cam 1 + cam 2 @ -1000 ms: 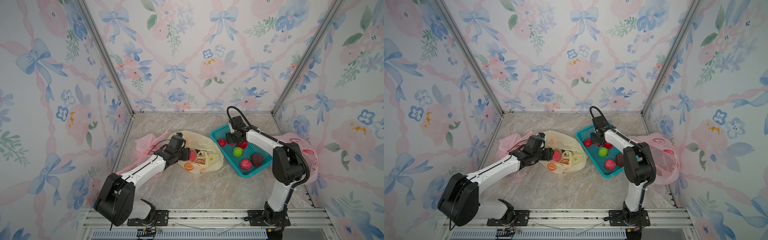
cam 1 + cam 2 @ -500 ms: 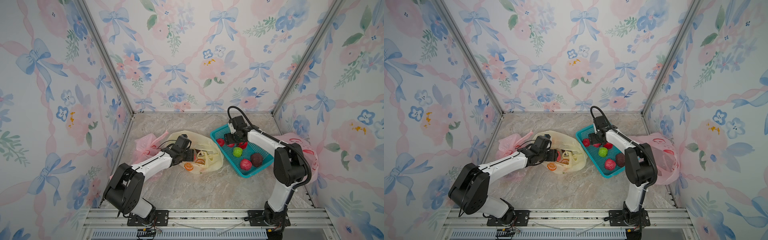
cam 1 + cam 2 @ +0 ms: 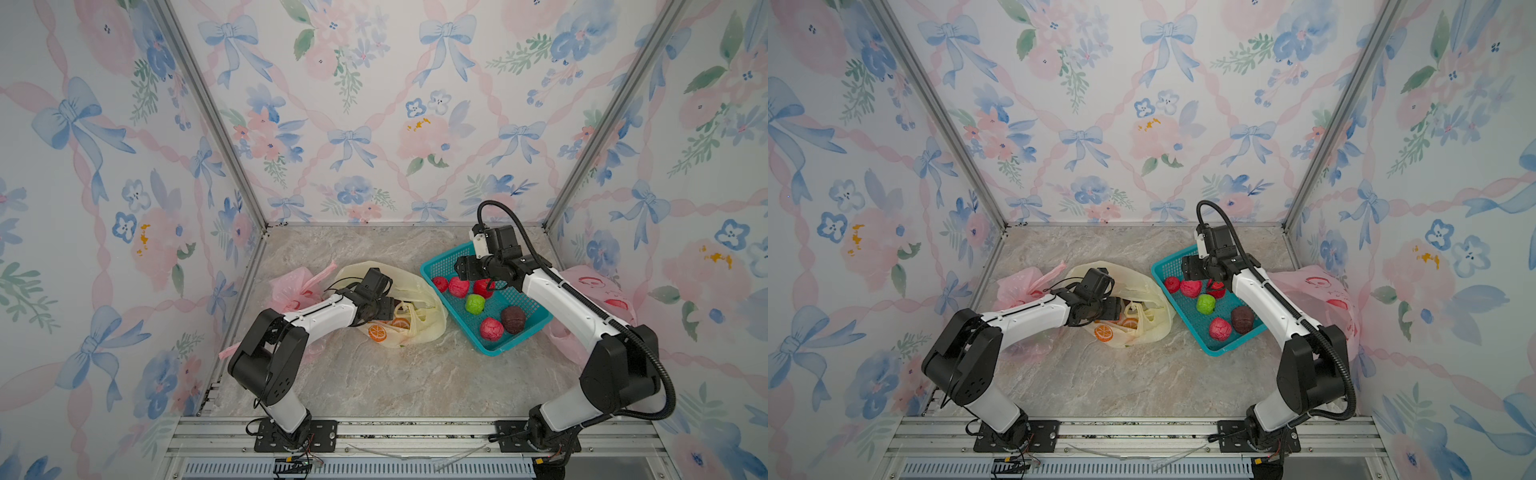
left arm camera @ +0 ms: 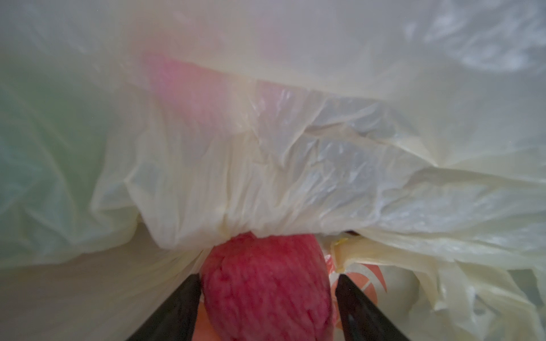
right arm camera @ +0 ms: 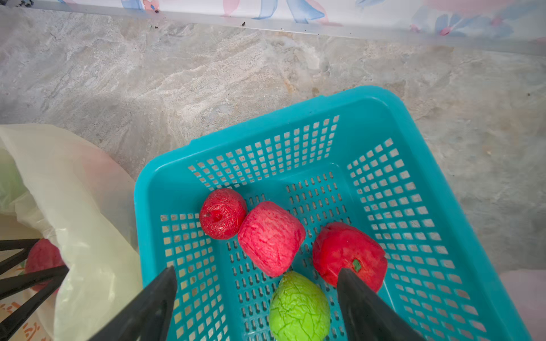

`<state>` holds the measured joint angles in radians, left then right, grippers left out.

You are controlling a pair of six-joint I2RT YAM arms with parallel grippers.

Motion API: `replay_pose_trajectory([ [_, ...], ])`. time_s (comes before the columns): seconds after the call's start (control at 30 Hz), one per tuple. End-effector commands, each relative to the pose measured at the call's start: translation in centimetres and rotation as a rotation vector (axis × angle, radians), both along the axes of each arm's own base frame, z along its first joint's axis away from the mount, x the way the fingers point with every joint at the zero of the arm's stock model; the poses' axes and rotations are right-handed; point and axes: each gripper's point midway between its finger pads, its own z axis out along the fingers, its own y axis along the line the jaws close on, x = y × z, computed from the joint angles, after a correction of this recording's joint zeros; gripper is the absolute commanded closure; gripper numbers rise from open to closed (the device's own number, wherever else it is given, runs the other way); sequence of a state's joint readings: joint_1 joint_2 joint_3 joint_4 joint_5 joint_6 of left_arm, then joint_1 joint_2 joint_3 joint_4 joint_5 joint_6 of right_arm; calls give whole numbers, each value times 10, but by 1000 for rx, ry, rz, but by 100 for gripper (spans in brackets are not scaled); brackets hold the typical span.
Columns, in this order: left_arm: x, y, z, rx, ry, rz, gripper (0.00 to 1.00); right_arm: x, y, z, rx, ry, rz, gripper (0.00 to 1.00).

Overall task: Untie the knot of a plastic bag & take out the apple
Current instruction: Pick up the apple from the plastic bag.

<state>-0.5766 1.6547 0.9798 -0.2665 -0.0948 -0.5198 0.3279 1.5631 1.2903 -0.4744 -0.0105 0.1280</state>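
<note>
Now the cream bag (image 3: 419, 291) lies hemmed between a pink bag (image 3: 289, 286) by the left wall and the teal basket (image 3: 494, 352), nearly touching its rim; open surface (image 3: 374, 382) stretches in front. Since a second ago the left tool (image 4: 268, 276) has pushed deeper into the bag, fingers apart astride the red apple (image 4: 266, 301), which looks longer along the reach, stem unseen. The right tool (image 5: 256, 268) has spread wide above the basket.
</note>
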Motion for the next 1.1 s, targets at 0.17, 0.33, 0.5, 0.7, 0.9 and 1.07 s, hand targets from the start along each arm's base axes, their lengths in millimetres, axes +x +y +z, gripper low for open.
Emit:
replay_pose_trajectory([
  [0.17,-1,2,-11,61,32,12,41,-6,-3,-8,18,21,-12,14],
  [0.33,-3,6,-3,86,21,13,52,-8,-5,-7,16,18,-16,14],
  [0.5,-4,5,41,55,-40,-17,60,-7,-7,-4,12,5,-23,14],
  [0.7,-12,-1,128,-44,-165,-95,62,-5,-16,-2,10,-1,-53,14],
  [0.9,-11,-29,200,-177,-283,-213,60,-4,-43,7,92,-38,-154,14],
  [1.07,4,-106,236,-236,-369,-412,60,-12,-76,18,171,-60,-245,14],
])
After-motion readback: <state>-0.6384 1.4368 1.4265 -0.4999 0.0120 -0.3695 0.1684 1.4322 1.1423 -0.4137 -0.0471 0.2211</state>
